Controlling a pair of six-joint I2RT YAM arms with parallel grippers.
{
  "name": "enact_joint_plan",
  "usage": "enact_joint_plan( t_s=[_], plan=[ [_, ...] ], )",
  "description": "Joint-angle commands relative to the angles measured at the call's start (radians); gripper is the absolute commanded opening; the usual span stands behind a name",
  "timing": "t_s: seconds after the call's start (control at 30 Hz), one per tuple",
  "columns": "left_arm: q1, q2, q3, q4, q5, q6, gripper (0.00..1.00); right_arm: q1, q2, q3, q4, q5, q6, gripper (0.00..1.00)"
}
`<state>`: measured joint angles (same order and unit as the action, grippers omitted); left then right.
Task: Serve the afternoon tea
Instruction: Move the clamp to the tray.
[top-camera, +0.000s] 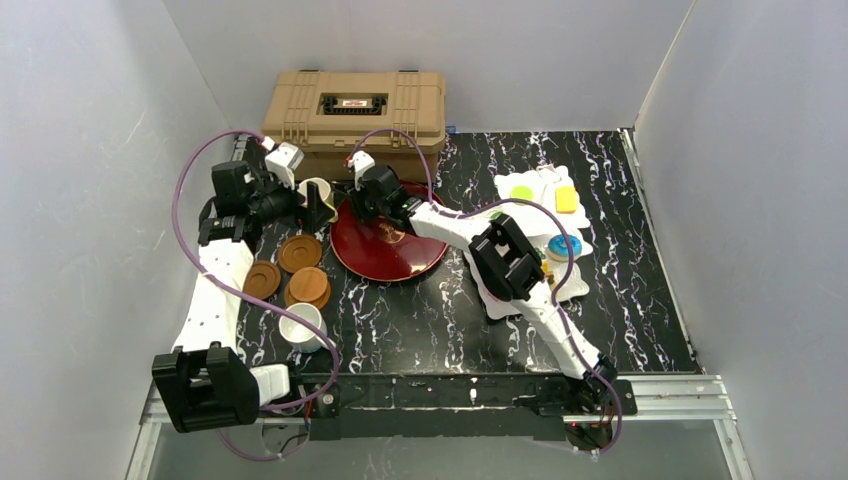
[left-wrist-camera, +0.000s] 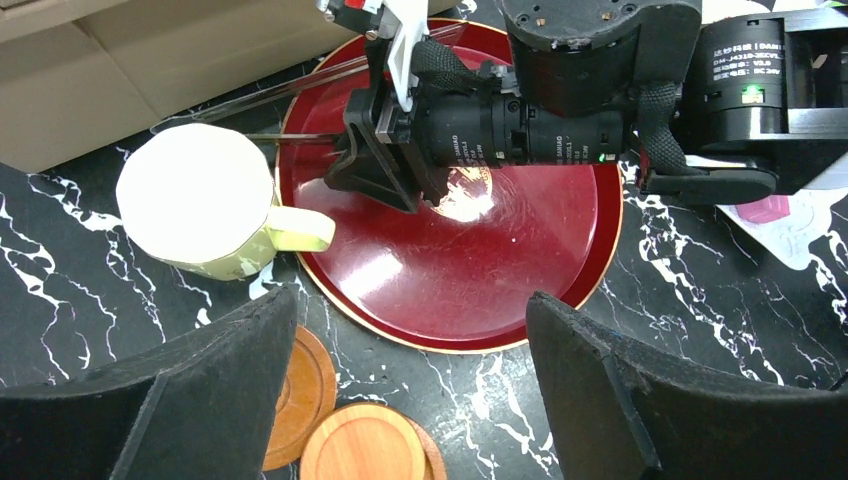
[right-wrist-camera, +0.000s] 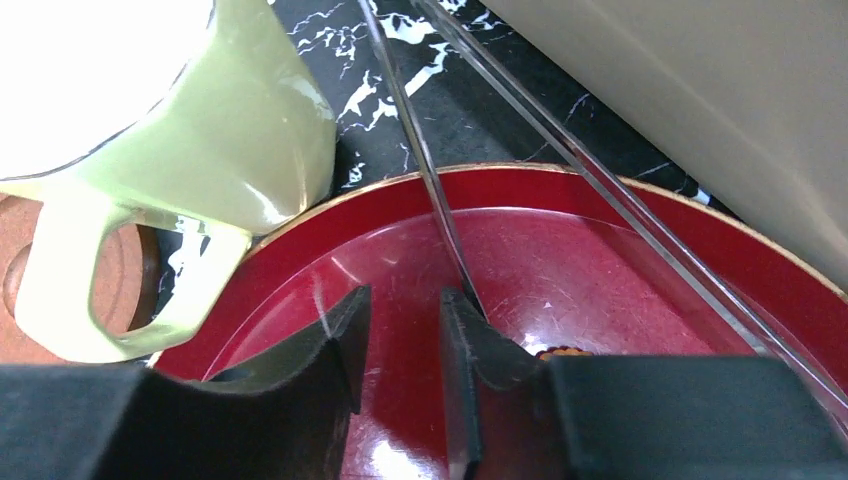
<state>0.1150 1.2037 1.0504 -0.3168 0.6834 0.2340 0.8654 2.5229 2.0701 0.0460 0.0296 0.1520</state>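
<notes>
Top external view: serving looks barely begun. Toy cakes (top-camera: 567, 198) sit on the white scalloped stand (top-camera: 543, 182) at the right of the bench (top-camera: 450, 320). Brown saucers (top-camera: 300, 252) lie bare at left. The white mug (top-camera: 303, 325) stands near them and the pale-yellow mug (left-wrist-camera: 200, 205) by the red tray's (left-wrist-camera: 480, 290) rim, neither on a saucer. Metal tongs lie across the tray's rim; mug contents cannot be made out. The left tool (left-wrist-camera: 410, 390) hangs wide and empty; the right tool (right-wrist-camera: 405, 340), jaws narrowly apart, is low over the tray.

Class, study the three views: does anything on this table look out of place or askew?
Yes. The brown saucers sit bunched at the left, two overlapping unevenly, and neither the pale-yellow mug nor the white mug stands on one.
</notes>
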Motion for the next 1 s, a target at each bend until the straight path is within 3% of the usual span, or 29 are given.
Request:
enact_joint_plan(
  t_s=[0.0,0.27,0.47,0.53,0.63,0.77,0.97],
  plan=[
    [0.008,-0.001,0.049,-0.029,0.034,-0.004,0.82,-0.008,0.025,0.061,-0.020,-0.022,-0.022,0.34],
    [0.007,-0.007,0.057,-0.048,0.044,-0.012,0.81,-0.002,-0.103,-0.085,0.131,-0.007,-0.022,0.01],
    [0.007,-0.017,0.064,-0.061,0.044,-0.013,0.81,-0.002,-0.179,-0.122,0.165,-0.018,-0.044,0.01],
    [0.007,-0.022,0.069,-0.063,0.054,-0.027,0.81,-0.002,-0.228,-0.149,0.184,-0.022,-0.046,0.30],
    [0.007,-0.022,0.069,-0.053,0.062,-0.042,0.83,-0.004,-0.234,-0.134,0.171,-0.017,-0.066,0.46],
    [0.008,-0.016,0.066,-0.042,0.060,-0.049,0.88,-0.017,-0.181,-0.064,0.095,-0.016,-0.091,0.57],
    [0.010,0.000,0.058,-0.032,0.037,-0.044,0.90,-0.041,-0.111,-0.047,0.058,-0.100,-0.080,0.59]
  ],
)
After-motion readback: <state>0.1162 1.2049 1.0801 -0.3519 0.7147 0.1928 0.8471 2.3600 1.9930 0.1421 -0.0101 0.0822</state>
